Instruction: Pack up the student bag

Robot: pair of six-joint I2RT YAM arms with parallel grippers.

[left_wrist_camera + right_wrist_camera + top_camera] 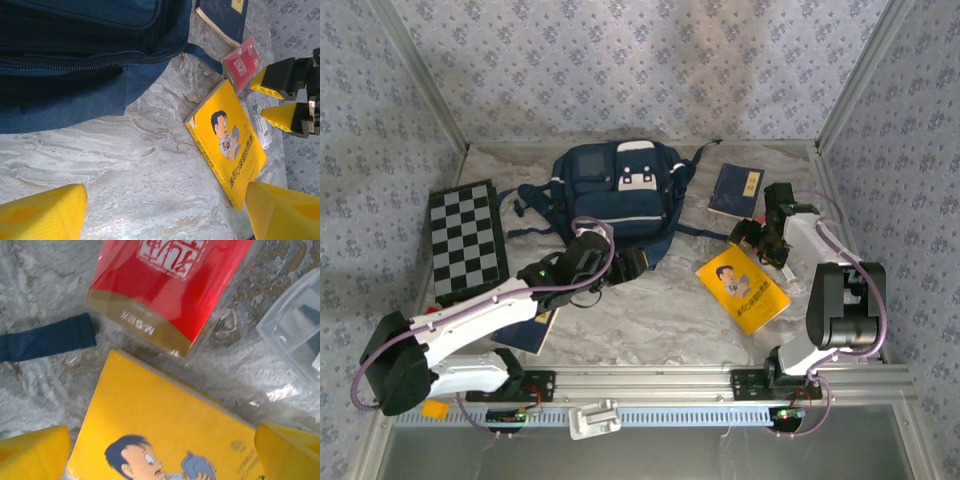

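The student bag [613,193], a navy backpack with a white patch, lies at the back centre of the table, and its zipped lower edge [75,60] runs across the top of the left wrist view. My left gripper [630,263] sits just in front of the bag, open [165,215] over bare table. My right gripper [761,240] hovers open [162,455] above the top corner of a yellow comic book [742,287] [165,430], with nothing between its fingers. Just beyond it lie a red packet [170,285] and a clear plastic case [295,335].
A navy booklet [737,190] lies at the back right, and another [533,330] lies under my left arm. A checkerboard [467,242] is on the left. A bag strap [45,340] trails towards the red packet. Walls close in on three sides.
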